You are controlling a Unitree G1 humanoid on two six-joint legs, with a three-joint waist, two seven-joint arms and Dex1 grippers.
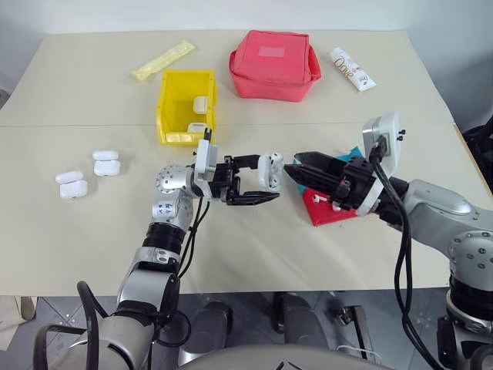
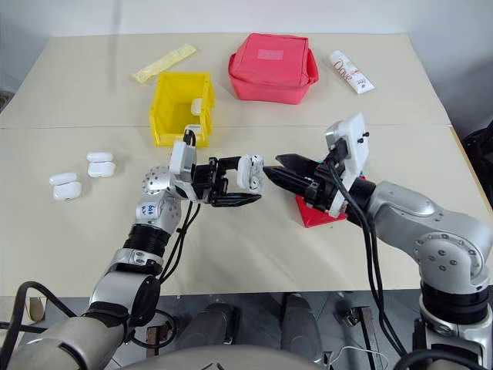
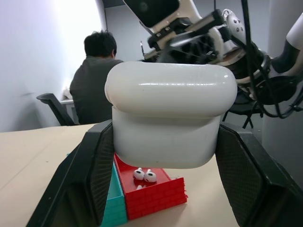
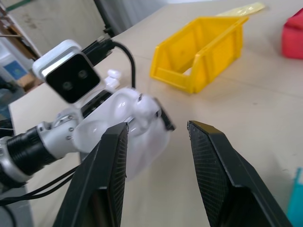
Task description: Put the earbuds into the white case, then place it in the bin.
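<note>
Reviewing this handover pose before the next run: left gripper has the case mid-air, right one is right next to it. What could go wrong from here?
1. The left gripper pinches the white case above the table, its lid open; a nudge from the open right gripper could twist or drop it.
2. The earbuds lie loose in the red tray; tiny and glossy, they could slip.
3. The bin already holds cases, so placement may knock them.

Left wrist view: white case (image 3: 170,118), lid open, clamped btwn left gripper (image 3: 163,165) fingers (image 3: 92,175). Below/behind: two earbuds (image 3: 144,175) in red tray section (image 3: 156,198), teal section (image 3: 113,208) adjoining. Seated person (image 3: 94,85) in bkgd, back turned.
</note>
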